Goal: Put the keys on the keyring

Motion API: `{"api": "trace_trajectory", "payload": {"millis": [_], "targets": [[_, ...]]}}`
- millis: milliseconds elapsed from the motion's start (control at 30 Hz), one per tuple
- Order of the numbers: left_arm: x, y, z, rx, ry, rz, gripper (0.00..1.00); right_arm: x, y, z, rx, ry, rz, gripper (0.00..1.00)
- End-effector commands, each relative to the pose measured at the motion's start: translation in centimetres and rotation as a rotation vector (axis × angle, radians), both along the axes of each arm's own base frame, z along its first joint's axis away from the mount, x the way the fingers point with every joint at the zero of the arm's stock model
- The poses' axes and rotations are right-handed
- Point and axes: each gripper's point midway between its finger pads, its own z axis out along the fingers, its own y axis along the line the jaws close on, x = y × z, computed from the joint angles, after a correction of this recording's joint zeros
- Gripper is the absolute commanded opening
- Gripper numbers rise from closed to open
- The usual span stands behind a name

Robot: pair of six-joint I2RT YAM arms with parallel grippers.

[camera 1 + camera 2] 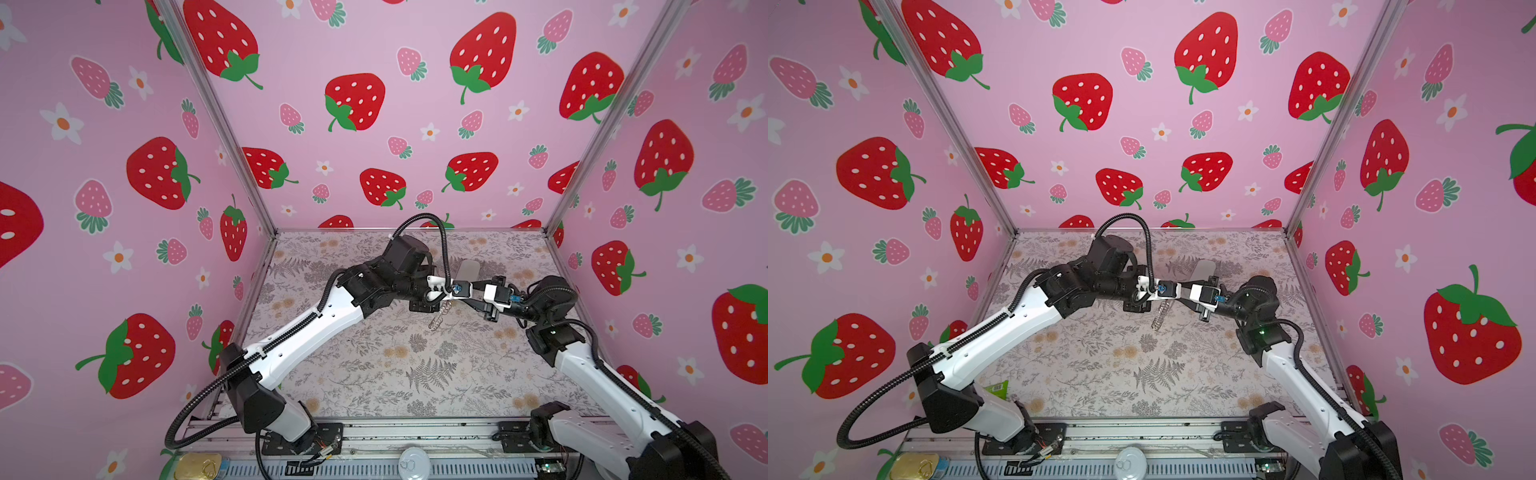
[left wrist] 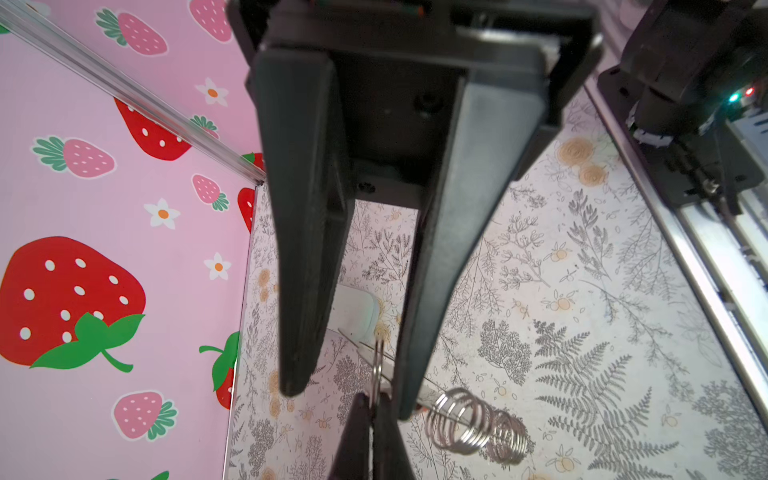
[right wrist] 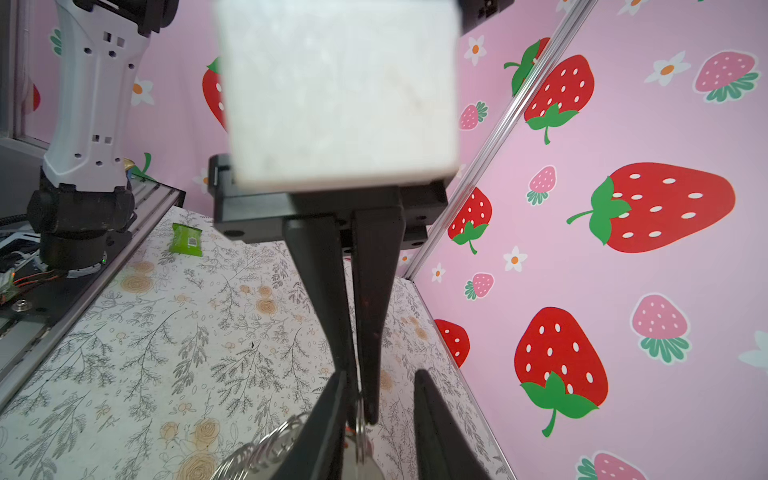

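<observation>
Both grippers meet above the middle of the table. My left gripper is shut on a thin silver ring of the keyring, seen edge-on. A silver coil hangs from it, in both top views too. The keyring's strap loop is hidden. My right gripper stands open around the left fingertips and the ring. The key's grey metal with a bit of red tag lies against the ring, touching one right finger. I cannot tell whether it is threaded on.
A pale grey oblong case lies on the floral table just behind the grippers. A green packet sits by the left arm's base. Strawberry walls close in three sides. A metal rail with a tin and a white lid runs along the front.
</observation>
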Motion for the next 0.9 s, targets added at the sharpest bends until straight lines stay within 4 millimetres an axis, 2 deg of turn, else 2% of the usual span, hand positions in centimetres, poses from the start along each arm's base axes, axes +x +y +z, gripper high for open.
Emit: {"api": "trace_trajectory", "payload": {"millis": [0,100,333,467,700,867], "targets": [[0.2,0.2,1.4,0.032,-0.068,0.004,0.00,-0.4,0.1,0.5,-0.010,-0.028,0.032,0.28],[0.3,0.2,1.6,0.032,-0.073,0.010,0.00,-0.3,0.2,-0.1,-0.025,-0.015,0.034,0.25],[0.3,0.0,2.1,0.023,-0.080,0.009,0.00,0.1,0.1,-1.1,-0.044,0.008,0.022,0.25],[0.2,-0.1,2.0,0.023,-0.076,0.004,0.00,0.2,0.1,-0.9,-0.043,-0.001,0.022,0.19],[0.5,-0.2,1.6,0.039,-0.073,0.012,0.00,0.2,0.1,-0.8,-0.041,-0.003,0.029,0.19],[0.6,-0.2,1.2,0.058,-0.081,0.011,0.00,0.1,0.2,-0.8,-0.041,-0.003,0.032,0.13]]}}
